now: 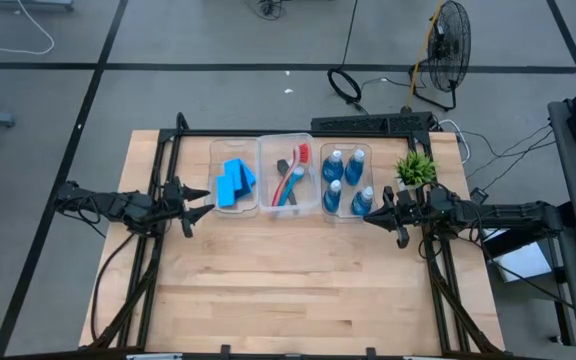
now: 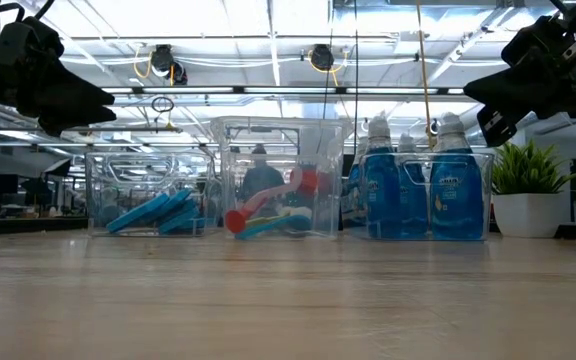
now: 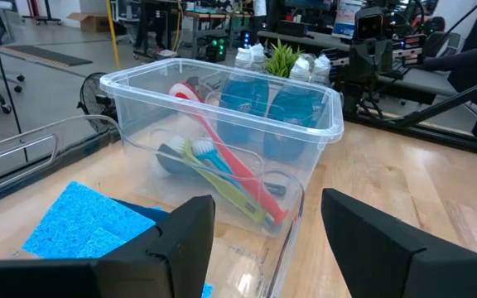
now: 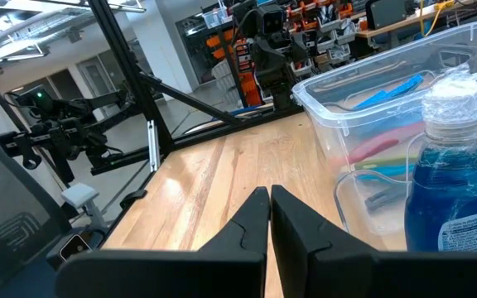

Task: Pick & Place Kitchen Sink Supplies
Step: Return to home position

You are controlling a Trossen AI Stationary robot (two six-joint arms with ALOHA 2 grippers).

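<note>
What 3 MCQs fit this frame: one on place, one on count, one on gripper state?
1. Which bin holds the brushes? A left B middle C right
2. How many bottles? A two B six C four
3. Which gripper is open? A left only B right only C both

1 B: they lie in the middle bin.
2 C: the high view shows four caps.
3 A: the left gripper has its fingers apart, while the right gripper has its fingers together.
</note>
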